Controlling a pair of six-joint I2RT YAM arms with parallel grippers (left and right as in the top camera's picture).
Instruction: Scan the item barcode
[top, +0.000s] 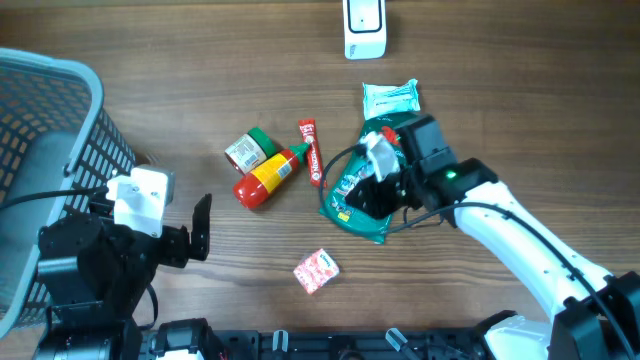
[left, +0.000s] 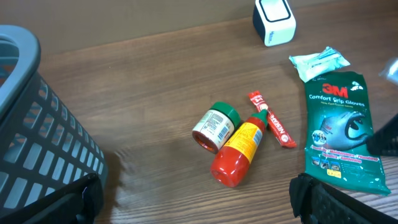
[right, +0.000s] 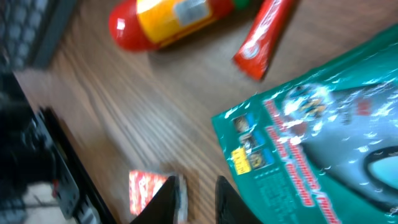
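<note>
basket 1 | scanner 1 | glove pack 1 | wipes packet 1 | bottle 1 | jar 1 | stick sachet 1 | small packet 1

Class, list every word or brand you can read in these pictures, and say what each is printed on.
"3M": on the green glove pack.
"Comfort Grip Gloves": same pack.
Labels on the red sachet, red bottle and jar: too small or blurred to read.

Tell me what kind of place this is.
Likely a mock shop checkout on a wooden table: a barcode scanner at the far edge, a blue shopping basket on the left, and loose goods such as a sauce bottle and a glove pack.
</note>
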